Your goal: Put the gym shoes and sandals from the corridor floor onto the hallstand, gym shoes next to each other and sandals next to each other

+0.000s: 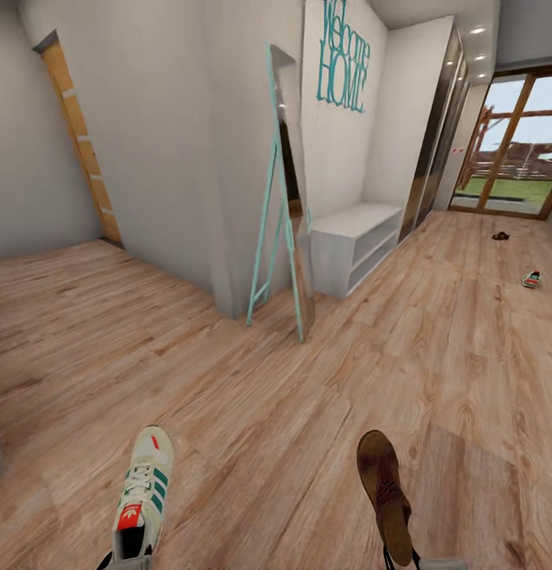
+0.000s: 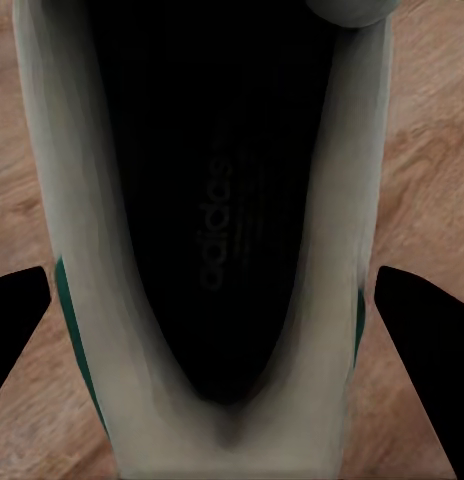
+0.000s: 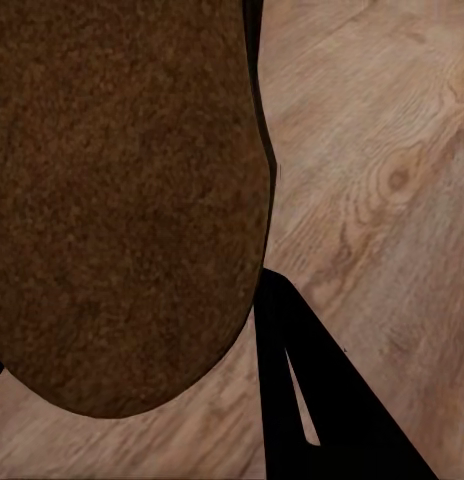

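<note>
Left gripper clenched on gym shoe at heel, toe pointing forward. Right gripper clenched on sandal, likewise lengthwise ahead. Both carried above corridor floor. Plain white bench lies well ahead, right of centre; second gym shoe and second sandal far right on floor.

floor: light wood planks
on it, far right: one sneaker, one brown sandal, well apart
standing on it: white bench, leaning mirror

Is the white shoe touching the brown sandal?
Apart. The head view shows the shoe and sandal with a wide stretch of bare floor between them.
</note>
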Controlling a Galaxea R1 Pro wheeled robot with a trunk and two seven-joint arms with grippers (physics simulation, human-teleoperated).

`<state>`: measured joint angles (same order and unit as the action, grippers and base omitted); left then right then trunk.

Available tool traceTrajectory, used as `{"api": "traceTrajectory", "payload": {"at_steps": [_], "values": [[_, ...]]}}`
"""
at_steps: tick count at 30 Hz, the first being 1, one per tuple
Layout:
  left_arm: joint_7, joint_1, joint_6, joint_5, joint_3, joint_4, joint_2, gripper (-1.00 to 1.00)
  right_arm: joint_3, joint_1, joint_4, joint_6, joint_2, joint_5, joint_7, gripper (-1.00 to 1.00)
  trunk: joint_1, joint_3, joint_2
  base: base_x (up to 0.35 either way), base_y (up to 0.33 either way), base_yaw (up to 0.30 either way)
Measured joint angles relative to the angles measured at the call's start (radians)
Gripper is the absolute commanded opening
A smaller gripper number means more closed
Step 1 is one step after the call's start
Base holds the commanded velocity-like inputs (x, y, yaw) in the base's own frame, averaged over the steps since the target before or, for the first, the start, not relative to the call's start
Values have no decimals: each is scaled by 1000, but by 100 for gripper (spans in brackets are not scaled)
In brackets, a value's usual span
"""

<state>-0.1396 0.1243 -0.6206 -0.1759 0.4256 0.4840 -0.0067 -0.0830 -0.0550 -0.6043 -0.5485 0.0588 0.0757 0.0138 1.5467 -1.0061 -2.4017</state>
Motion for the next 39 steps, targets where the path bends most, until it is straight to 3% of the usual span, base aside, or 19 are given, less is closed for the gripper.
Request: {"api": "traceTrajectory", "payload": {"at_steps": [27, 39], "values": [[0, 0, 0, 0, 0, -2, 0, -100, 0, 0, 0, 0, 0, 0, 0, -100, 0, 29, 0, -6, 3, 220], [1, 0, 0, 0, 0, -1, 0, -100, 0, 0, -1, 0, 0, 0, 0, -100, 0, 41, 0, -283, 110, 220]]}}
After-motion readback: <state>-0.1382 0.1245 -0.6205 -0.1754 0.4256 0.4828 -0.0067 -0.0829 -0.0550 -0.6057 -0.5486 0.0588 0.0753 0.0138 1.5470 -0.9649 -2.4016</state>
